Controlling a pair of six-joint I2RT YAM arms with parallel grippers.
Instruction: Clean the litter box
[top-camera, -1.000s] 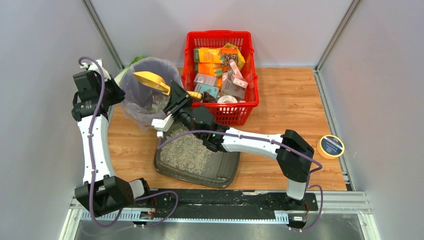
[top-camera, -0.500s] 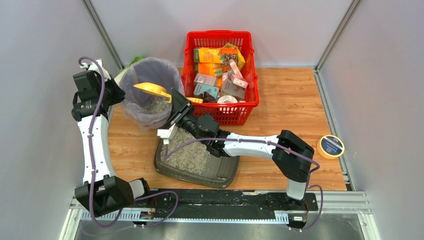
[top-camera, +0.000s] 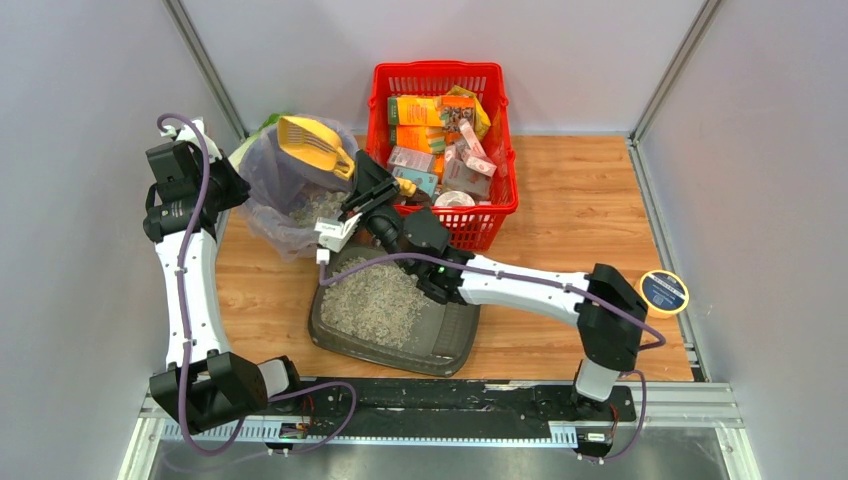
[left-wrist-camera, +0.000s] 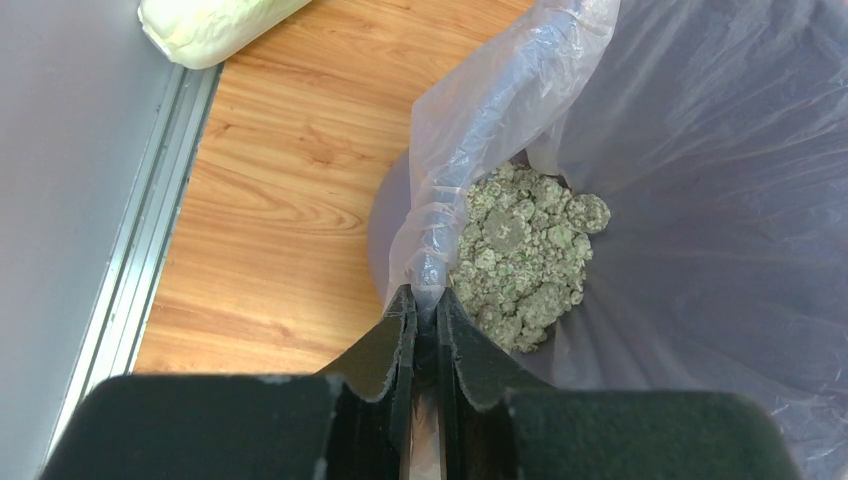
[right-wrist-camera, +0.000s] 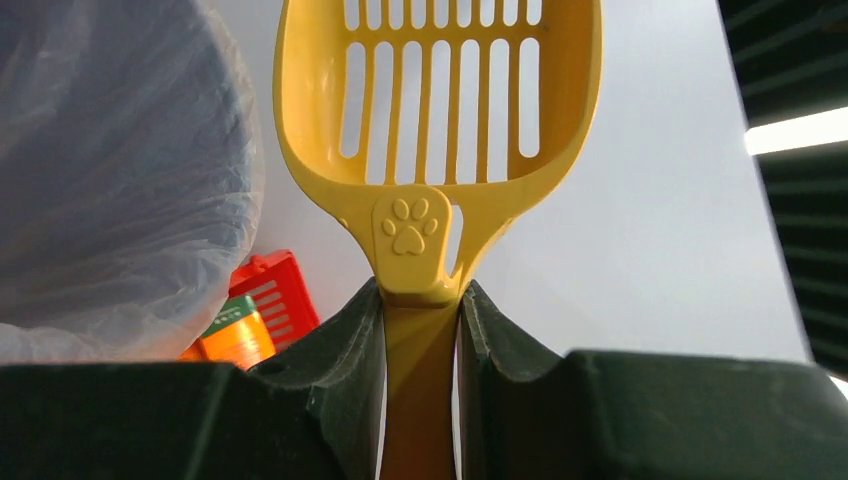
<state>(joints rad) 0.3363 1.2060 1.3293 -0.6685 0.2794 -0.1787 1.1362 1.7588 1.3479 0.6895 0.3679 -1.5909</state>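
Surface: wood table, grey walls.
Litter box: long axis left-right (slightly skewed).
Right gripper: clamping scoop.
Left gripper: pinching bag.

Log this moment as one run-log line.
left gripper: shut on bag liner | right gripper: shut on scoop | scoop: empty, above bin | clumps: in bin | litter box: holds litter

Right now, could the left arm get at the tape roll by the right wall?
Probably not. The left claw is shut on the bin bag, and the tape roll lies across the table, beyond the right arm and litter box.
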